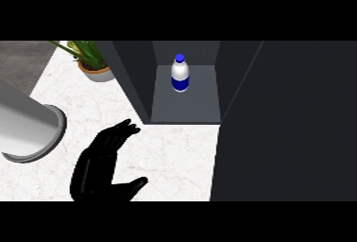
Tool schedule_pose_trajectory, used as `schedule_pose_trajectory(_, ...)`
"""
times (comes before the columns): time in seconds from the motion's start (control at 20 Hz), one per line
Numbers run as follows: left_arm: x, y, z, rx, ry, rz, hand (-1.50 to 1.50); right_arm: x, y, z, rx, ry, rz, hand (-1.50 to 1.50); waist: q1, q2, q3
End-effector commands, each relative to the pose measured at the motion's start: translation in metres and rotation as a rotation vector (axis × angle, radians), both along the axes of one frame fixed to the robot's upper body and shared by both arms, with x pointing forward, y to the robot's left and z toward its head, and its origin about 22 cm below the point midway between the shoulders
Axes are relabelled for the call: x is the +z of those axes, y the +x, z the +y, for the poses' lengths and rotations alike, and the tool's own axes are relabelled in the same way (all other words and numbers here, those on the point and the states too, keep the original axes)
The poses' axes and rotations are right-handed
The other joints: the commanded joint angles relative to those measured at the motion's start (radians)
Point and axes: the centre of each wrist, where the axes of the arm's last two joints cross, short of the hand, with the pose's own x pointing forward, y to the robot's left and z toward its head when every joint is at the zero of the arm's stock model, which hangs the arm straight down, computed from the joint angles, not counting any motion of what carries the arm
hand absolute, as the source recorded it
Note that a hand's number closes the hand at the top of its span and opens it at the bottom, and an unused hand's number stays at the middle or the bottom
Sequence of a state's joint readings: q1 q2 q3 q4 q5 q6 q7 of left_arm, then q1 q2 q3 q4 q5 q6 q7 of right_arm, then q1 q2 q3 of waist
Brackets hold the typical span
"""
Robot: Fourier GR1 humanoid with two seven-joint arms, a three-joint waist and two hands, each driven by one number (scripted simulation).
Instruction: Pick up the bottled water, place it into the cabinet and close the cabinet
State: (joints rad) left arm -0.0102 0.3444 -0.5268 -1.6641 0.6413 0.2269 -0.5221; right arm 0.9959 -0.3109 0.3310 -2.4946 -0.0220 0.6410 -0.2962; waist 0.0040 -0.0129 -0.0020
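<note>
I see my left hand (pixel 105 163) over the marble counter (pixel 174 156), fingers straight and close together, thumb out to the side, holding nothing. Bottled water (pixel 180 73) stands upright inside the dark cabinet (pixel 188 106), up ahead and right of the hand, well apart from it. Cabinet door (pixel 293 118) hangs open, right of the hand. Potted plant (pixel 90 61) ahead, grey cylinder (pixel 28 127) just left. Right hand doesn't show.

White bottle (pixel 180 75) w/ blue cap & label, dark grey cabinet (pixel 279 118), marbled white counter (pixel 160 156).
</note>
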Motion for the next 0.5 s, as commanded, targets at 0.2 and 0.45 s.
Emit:
schedule_pose_trajectory(0.2,0.006,-0.030,0.043,0.058,-0.070,0.027,-1.50,0.054,-0.007,0.021,0.208,-0.122,-0.090,1.50,0.002,-0.001,-0.005)
schedule_pose_trajectory(0.45,0.007,-0.044,0.074,0.078,-0.076,0.049,-1.50,0.054,-0.002,0.029,0.305,-0.138,-0.122,1.50,0.019,-0.010,-0.009)
